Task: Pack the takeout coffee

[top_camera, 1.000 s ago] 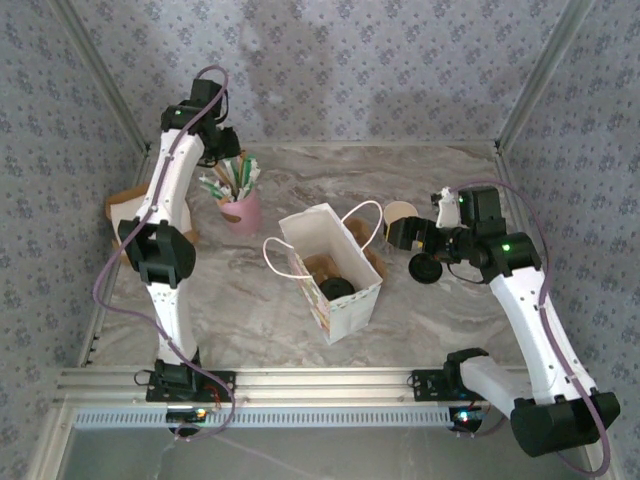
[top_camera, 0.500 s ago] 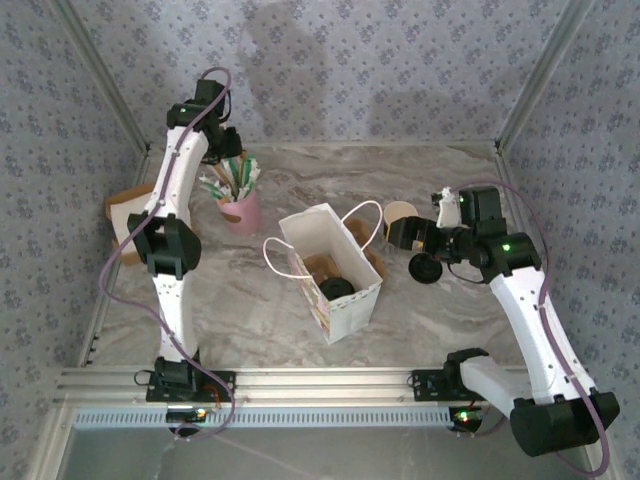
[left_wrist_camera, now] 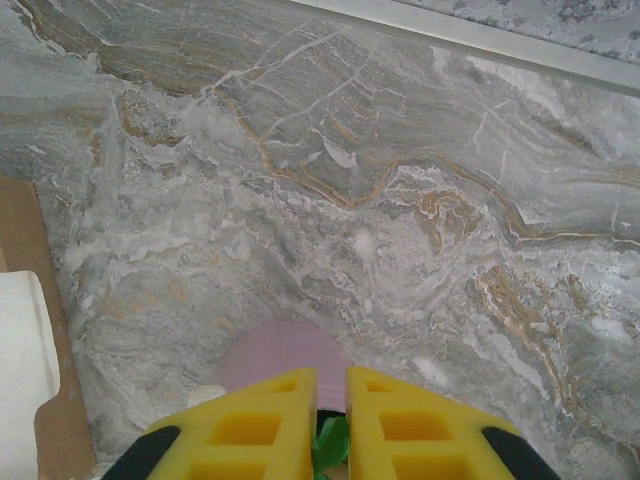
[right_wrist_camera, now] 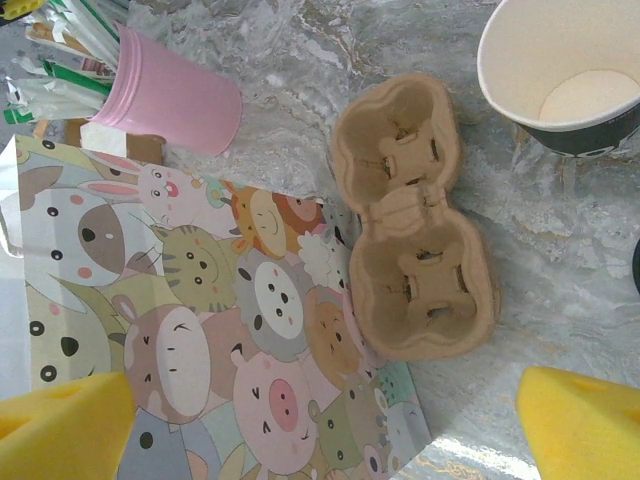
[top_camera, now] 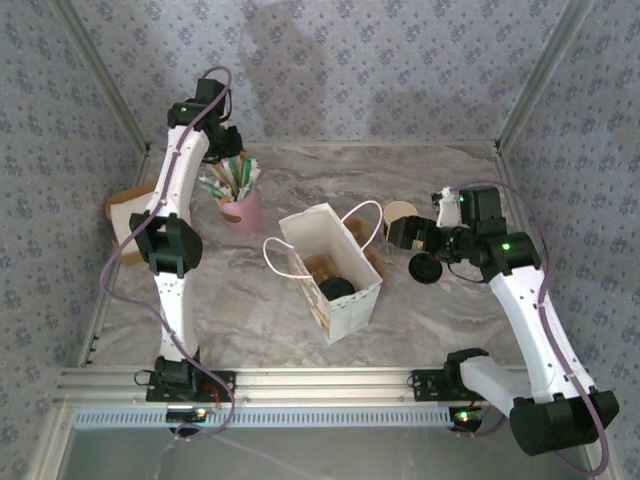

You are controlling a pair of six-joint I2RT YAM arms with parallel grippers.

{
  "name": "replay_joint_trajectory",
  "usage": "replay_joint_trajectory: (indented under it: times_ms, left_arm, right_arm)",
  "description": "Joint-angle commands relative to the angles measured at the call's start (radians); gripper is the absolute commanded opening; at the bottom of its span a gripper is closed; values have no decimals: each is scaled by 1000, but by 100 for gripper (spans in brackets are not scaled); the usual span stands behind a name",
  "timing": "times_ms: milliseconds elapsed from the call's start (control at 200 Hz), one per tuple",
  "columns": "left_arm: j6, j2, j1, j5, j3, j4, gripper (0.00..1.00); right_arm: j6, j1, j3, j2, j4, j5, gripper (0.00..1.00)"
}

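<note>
Marbled grey tabletop [top_camera: 250, 300] boxed by flower-papered walls [top_camera: 400, 70] on three sides, metal rail [top_camera: 300, 382] along the edge nearest the arms. Well clear of that rail, white paper bag [top_camera: 352, 305] at mid-table, mouth open, loop handles [top_camera: 275, 255] flopped out to either side. Low inside the bag, a tan pulp carrier with a black round shape in it, read as the takeout coffee [top_camera: 321, 268] under its black lid [top_camera: 338, 289]; too small to tell upright from tipped. Judged light, thin-walled and easily crushed, so best taken gently across the upper wall near the stiffer rim, never by the lid alone. Just right of the bag, an empty two-well pulp carrier [right_wrist_camera: 415, 220] flat on the marble, close against the bag's cartoon-animal side. Further right of the bag, black disc [top_camera: 428, 267] lying loose. Above carrier and bag side, right gripper [right_wrist_camera: 320, 392], fingers spread wide, nothing between them. Farther back, right of the bag, dark-walled cup [right_wrist_camera: 548, 55], upright, nothing visible inside. Farther back, left of the bag, pink cup [top_camera: 241, 212] bristling with wrapped straws; over it, left gripper [left_wrist_camera: 332, 372], fingers pressed almost together, apparently pinching a green-printed straw [left_wrist_camera: 330, 445]. Broad bare marble near and left of the bag; crowded on its right, with the handles a likely snag at the mouth.
</note>
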Motion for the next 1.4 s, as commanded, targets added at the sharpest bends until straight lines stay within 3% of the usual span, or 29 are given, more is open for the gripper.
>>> replay_joint_trajectory:
  times_ms: [0,160,864,1129,1394]
  left_arm:
    - [12,9,4,12,44,-34,11]
    - [12,-12,4,18,47,-44,4]
    - [6,-287,-32,63,93,-83,4]
    - [-22,-368,-41,160,225,-116,4]
    - [-64,-531,-45,266,203,-84,4]
  right_arm:
    - [-17,-9,-9,-1,3,-26,100]
    - [-13,-9,-3,-4,0,-28,100]
    - [27,-10,22,-124,0,-2,100]
    - [83,-10,-48,-206,57,2,100]
    - [91,-11,-7,-271,-33,-3,100]
